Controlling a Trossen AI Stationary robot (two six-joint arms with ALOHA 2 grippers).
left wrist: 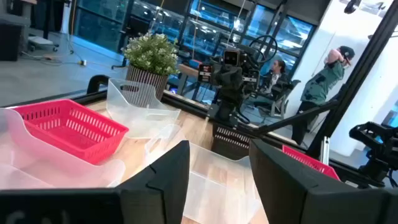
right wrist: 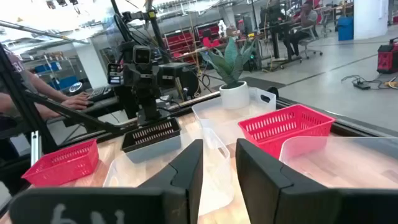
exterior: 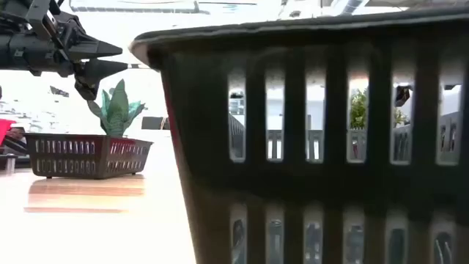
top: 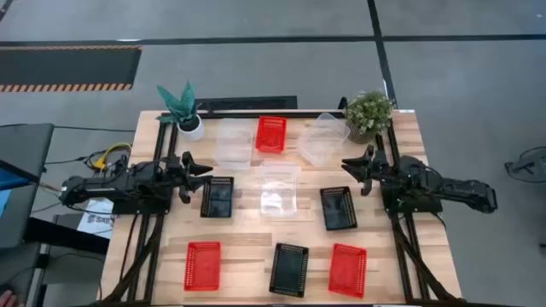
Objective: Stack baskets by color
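So right now none of the nine baskets is stacked, they're all lying single across the wooden table (top: pixel 171 239). Going left to right: my left gripper (top: pixel 203 173) hangs above the table's left side with its fingers apart and nothing between them, just beside a black basket (top: pixel 217 197). In front of that is a red basket (top: pixel 202 265) near the front edge. Around the middle there's a clear basket (top: pixel 234 145) at the back next to another red basket (top: pixel 271 134), a second clear one (top: pixel 279 189) dead centre, and a black one (top: pixel 289 269) in front. Further right, the third clear basket (top: pixel 322 138) sits crooked at the back, then a black one (top: pixel 338 208) and a red one (top: pixel 347 269). My right gripper (top: pixel 351 165) hovers by that crooked clear one, also parted and empty.

What worries me: the clear baskets are hard to make out against the pale wood, so I could easily misjudge a rim and pinch air or shove one along. The crooked one lies close to the bushy plant (top: pixel 368 112), and the spiky plant (top: pixel 182 107) is at the back left, so a sloppy reach might knock a pot over.

The room is a workshop with a grey floor, desks and gear, and people (left wrist: pixel 320 81) beyond the table.
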